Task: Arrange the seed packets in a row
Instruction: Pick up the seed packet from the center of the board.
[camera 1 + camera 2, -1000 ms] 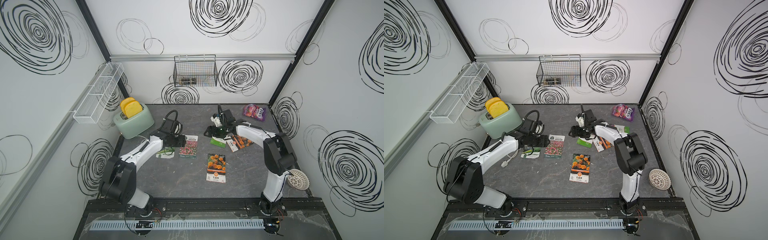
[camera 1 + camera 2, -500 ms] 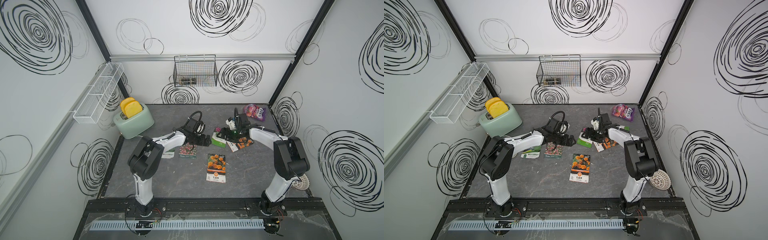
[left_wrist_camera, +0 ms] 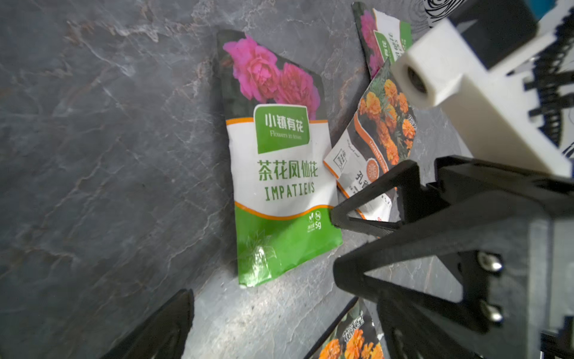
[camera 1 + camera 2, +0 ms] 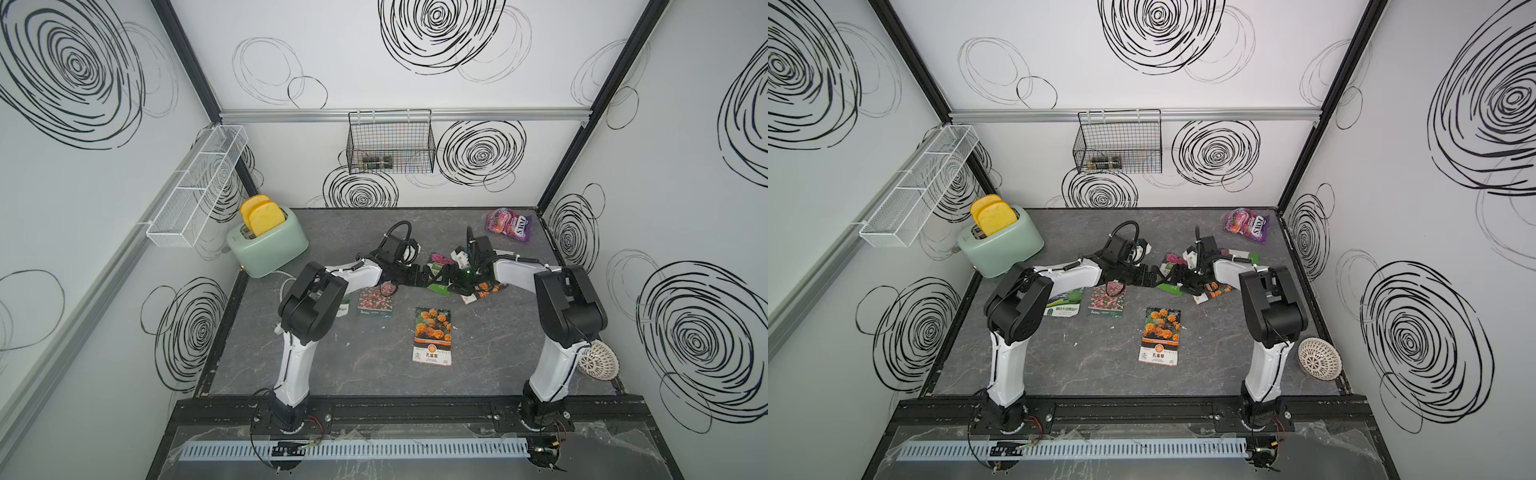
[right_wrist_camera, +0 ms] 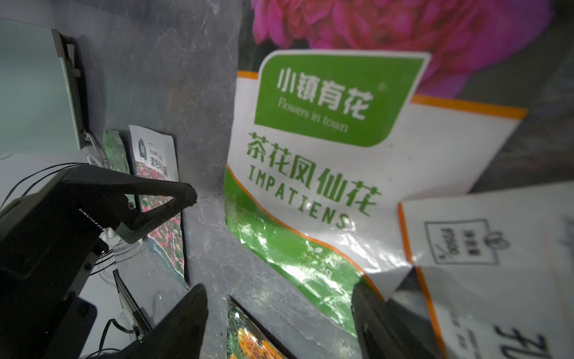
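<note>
The left gripper [image 3: 264, 292] holds its fingers [image 3: 161, 329] wide apart and empty, close to the green end of the impatiens packet [image 3: 279, 174], which lies flat on the bench [image 3: 93, 155]. The right gripper [image 5: 279, 295] faces it, its fingers [image 5: 186, 320] also apart, straddling that same green end but not closed on it. A small marigold packet [image 3: 385, 124] overlaps the impatiens packet's edge, and another pink-flowered packet [image 3: 385, 40] lies just beyond. Nearer the arm bases lies a big marigold packet [image 4: 432, 332], alone. Toward the left arm's side, the red-pink field packet [image 4: 375, 301] and the dark green packet [image 4: 1064, 305] sit side by side.
</note>
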Motion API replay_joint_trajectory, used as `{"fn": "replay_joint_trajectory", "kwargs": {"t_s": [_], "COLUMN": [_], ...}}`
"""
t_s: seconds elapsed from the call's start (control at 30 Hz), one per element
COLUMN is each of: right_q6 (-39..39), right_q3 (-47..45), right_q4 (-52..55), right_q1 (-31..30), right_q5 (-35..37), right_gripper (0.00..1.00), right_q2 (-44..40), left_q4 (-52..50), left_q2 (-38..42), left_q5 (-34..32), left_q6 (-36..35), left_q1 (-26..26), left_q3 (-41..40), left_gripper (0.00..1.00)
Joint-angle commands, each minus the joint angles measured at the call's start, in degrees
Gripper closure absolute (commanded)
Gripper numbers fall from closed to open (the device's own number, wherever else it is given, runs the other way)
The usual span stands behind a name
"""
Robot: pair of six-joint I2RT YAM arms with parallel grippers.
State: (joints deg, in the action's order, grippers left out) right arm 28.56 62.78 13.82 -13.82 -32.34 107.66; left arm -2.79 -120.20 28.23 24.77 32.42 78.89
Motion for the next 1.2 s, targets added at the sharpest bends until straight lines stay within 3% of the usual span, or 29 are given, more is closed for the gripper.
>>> {"fn": "replay_joint_trajectory", "kwargs": {"t_s": [0.0,0.13,0.7,0.9,1.07,1.17], "right_q6": [1.4,2.4,3.7,3.8,3.6,3.4], "right_q3": [-1.6,-2.7,-5.4,-5.7,-5.6,-4.8], "right_q4": [-0.6,-1.2,-2.4,-2.5,-2.2,-1.6], "right_q1": [0.6,1.3,2.7,3.0,2.9,3.0], "right_q5": [0.3,-0.2,-1.1,-1.3,-0.8,-0.2], "right_gripper": [0.26,0.27,0.38,0.41,0.42,0.42], "right_q2": [1.0,1.0,1.5,1.9,1.6,0.1], "left_q4": [2.8,2.8,5.9,6.8,6.2,5.1], "left_q2": [-1.8,-3.6,-10.2,-11.8,-11.7,-10.3], "left_q5": [2.3,2.7,6.0,6.7,6.2,5.1], "left_q6": [0.4,-0.1,3.1,4.1,4.5,4.7], "left_q1": [0.5,0.5,0.7,0.8,0.9,0.7], "left_q3": [1.8,2.6,4.4,4.7,5.3,6.1], "left_gripper": [0.02,0.01,0.29,0.52,0.85,0.95]}}
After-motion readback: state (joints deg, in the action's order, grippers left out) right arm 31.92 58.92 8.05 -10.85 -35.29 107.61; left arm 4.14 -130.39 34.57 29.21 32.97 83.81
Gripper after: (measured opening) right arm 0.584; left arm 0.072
